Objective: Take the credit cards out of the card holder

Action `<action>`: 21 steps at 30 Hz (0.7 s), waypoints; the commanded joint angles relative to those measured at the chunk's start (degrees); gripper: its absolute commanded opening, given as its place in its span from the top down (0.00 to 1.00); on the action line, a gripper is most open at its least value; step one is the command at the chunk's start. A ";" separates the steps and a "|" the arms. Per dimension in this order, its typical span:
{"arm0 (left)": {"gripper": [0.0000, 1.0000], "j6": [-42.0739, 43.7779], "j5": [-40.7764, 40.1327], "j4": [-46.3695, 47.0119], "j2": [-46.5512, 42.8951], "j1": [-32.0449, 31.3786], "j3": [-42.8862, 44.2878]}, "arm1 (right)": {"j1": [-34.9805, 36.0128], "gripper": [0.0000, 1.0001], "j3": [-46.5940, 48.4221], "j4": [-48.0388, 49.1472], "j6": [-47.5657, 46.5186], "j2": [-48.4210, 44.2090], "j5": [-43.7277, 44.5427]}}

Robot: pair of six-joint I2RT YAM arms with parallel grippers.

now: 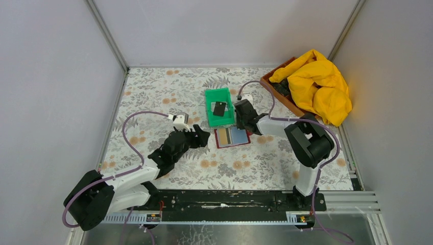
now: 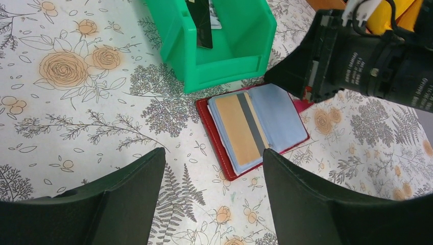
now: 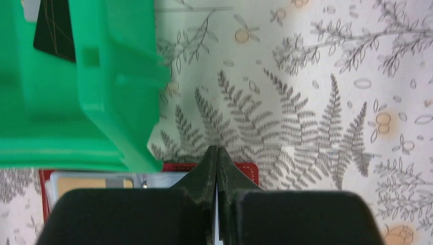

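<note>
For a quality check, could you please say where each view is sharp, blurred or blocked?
Top external: evenly lit, sharp, wallet small. Left wrist: wallet sharp, left fingers dark and soft. Right wrist: tablecloth blurred, right fingers hide most of the wallet.

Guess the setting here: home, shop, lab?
Probably a lab test cell: plain grey walls, an aluminium frame post, and the left arm and right arm bolted to one rail.
</note>
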 commanded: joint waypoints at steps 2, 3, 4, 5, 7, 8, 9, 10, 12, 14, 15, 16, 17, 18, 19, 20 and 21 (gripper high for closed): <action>0.23 -0.17 0.22 4.90 1.09 0.33 -0.38 | 0.54 1.00 -6.13 0.86 2.27 -6.61 -4.21; 0.23 -0.29 0.57 5.25 1.70 0.34 -0.26 | 0.84 1.00 -7.25 0.91 2.37 -7.65 -4.31; 0.23 -0.56 1.11 5.60 2.21 0.33 -0.15 | 1.07 1.00 -8.27 0.83 2.54 -8.66 -4.33; 0.23 -0.91 1.64 6.00 2.53 0.33 -0.10 | 1.40 1.00 -9.24 0.79 2.70 -9.72 -4.37; 0.23 -1.30 2.48 6.90 3.25 0.28 -0.07 | 1.99 1.00 -11.36 0.71 3.00 -11.75 -4.85; 0.23 -1.35 2.82 7.30 3.64 0.28 -0.09 | 2.26 1.00 -12.19 0.74 3.13 -12.86 -4.82; 0.23 -1.35 3.07 7.75 4.06 0.21 -0.07 | 2.48 1.00 -13.05 0.98 3.20 -14.37 -4.88; 0.24 -1.12 3.53 8.55 4.77 0.26 -0.08 | 2.62 1.00 -13.68 1.27 3.30 -15.45 -4.97; 0.24 -0.04 4.16 10.81 6.61 -0.44 0.20 | 2.64 1.00 -14.43 2.31 3.13 -17.02 -5.97; 0.24 1.78 3.62 13.34 9.46 -1.99 0.97 | 2.64 1.00 -13.90 2.90 2.76 -17.49 -6.65; 0.25 2.94 3.08 14.60 11.46 -2.76 1.55 | 2.64 1.00 -13.42 3.08 2.51 -17.20 -6.92; 0.27 4.12 2.68 15.83 13.29 -3.42 2.25 | 2.62 1.00 -12.83 3.35 2.39 -16.68 -7.23; 0.30 5.19 2.26 16.94 15.32 -3.88 2.87 | 2.64 1.00 -11.98 3.34 2.28 -15.57 -7.77; 0.34 6.16 1.92 18.59 17.36 -4.04 3.25 | 2.64 1.00 -11.30 3.46 2.32 -14.78 -8.18; 0.38 6.96 1.30 20.38 19.20 -4.11 3.42 | 2.64 1.00 -10.64 3.68 2.35 -14.05 -8.77; 0.43 7.46 1.01 22.56 21.06 -4.07 3.37 | 2.64 1.00 -10.20 3.99 2.56 -13.54 -9.39; 0.46 8.00 0.80 25.09 22.56 -4.09 3.54 | 2.59 1.00 -9.83 4.29 2.74 -12.95 -9.81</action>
